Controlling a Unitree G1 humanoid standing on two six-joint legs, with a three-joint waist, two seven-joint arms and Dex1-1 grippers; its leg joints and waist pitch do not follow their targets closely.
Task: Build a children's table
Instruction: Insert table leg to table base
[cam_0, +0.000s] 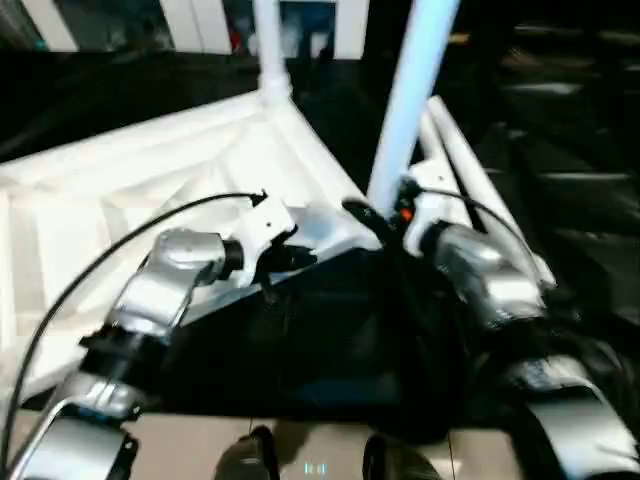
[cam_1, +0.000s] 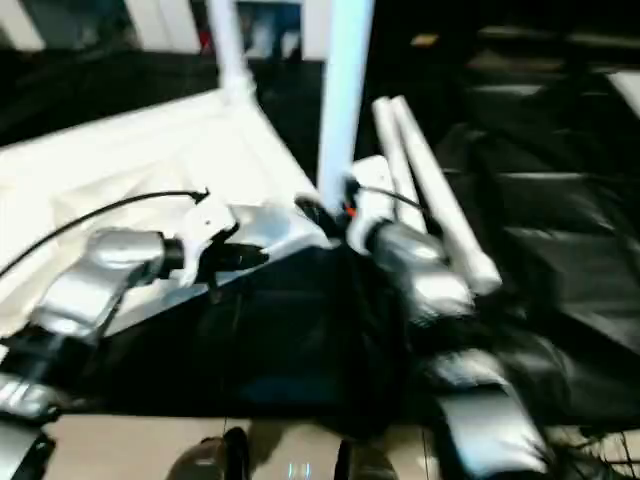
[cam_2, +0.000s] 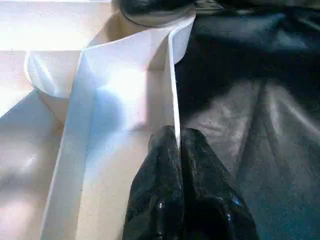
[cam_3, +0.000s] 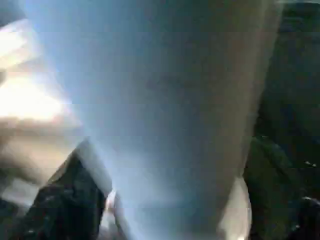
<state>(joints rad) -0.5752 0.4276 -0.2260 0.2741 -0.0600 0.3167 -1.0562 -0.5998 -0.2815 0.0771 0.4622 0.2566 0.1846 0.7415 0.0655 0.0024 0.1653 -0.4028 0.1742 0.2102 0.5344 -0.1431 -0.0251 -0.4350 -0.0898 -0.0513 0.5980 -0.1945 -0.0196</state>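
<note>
Upside down on a black cloth (cam_0: 330, 340): the children's table tabletop (cam_0: 130, 190), ribbed underside facing up. Two legs already standing in corner sockets: one at the far corner (cam_0: 268, 45), one at the near corner (cam_0: 410, 100) just beside the right wrist. Two more legs (cam_0: 480, 180) lying side by side on the cloth, just beyond the right arm, not yet fitted. So roughly half done by the look of things: two sockets filled, two legs left to pick up and push home, then the table to be turned over.

Left pincer (cam_2: 176, 145) pinched shut on the thin white edge wall of the tabletop (cam_2: 172, 90), close to the near corner socket (cam_2: 150, 30); seemingly steadying the piece. Right pincer (cam_0: 375, 222) down at the foot of the near leg (cam_3: 160, 100), one dark finger (cam_3: 65, 200) visible beside the tube. Hard to say whether that pincer grips the leg or stands wide around it; cannot tell from these views.

Hidden or unclear: tops of both standing legs cut off by the frame edge; the other tabletop corners out of frame or behind the left forearm, so their sockets unchecked. Depth of seating of the near leg in its socket covered by the right wrist. Whole scene blurred, the right arm most of all. Background a dark room with pale upright shapes, not identifiable.
</note>
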